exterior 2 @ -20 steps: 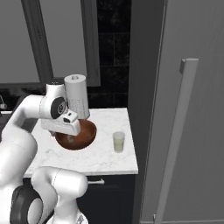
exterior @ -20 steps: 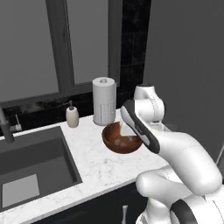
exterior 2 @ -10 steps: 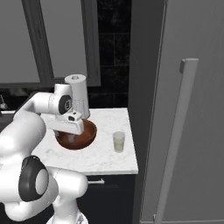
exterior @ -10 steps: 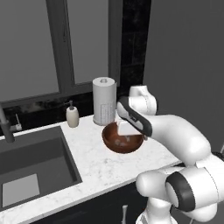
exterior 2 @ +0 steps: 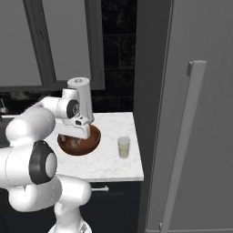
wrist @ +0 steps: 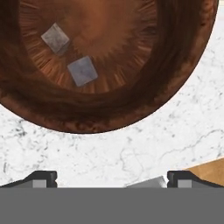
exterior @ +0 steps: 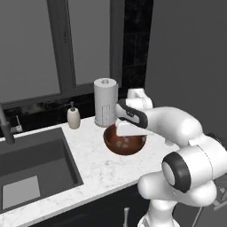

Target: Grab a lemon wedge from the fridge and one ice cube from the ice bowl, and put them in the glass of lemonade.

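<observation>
Hand view looks almost straight down into the ice bowl [wrist: 144, 94], whose reddish-brown floor carries two small pale cubes lying close together but apart: one ice cube [wrist: 82, 71] nearer the near rim, and a second cube [wrist: 55, 38] farther up and to the left. The gripper [wrist: 112, 178] hovers above the marble counter [wrist: 131, 148] just outside the bowl's near rim, its two dark tips set wide apart with nothing between them.

In the left base view the arm bends over the bowl [exterior: 116, 144], which stands in front of the paper towel roll [exterior: 105, 108]. In the right base view the glass of lemonade [exterior 2: 123, 147] stands near the bowl on the counter, toward the fridge [exterior 2: 195, 113], whose door is closed.

The cube will probably handle as light, rigid and slick, so it could squirt out of a skewed pinch or slide along the curved wood. A sound hold would likely take two opposite flat faces, fingers square to them and low on the cube. The nearer cube sits turned relative to the tips, so the wrist may need to rotate, and the neighbouring cube leaves limited room.
</observation>
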